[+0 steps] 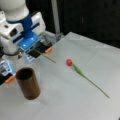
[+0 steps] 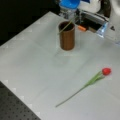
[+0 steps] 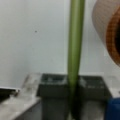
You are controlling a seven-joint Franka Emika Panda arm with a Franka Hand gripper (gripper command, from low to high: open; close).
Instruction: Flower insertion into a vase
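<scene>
The vase (image 1: 28,83) stands upright on the worktop (image 1: 75,100) at a front view's lower left, empty. Above and just beside it my tool (image 1: 37,51) is clamped on 1 green stem (image 1: 46,56), pinched between both pads in the wrist view. I judge the stem's free end must point out to the side of the vase. At right, a red tulip (image 1: 69,62) lies flat, well apart.

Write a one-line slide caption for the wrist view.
Claw shut on a green flower stem, with the reddish-brown vase at the right edge above the white table.
</scene>
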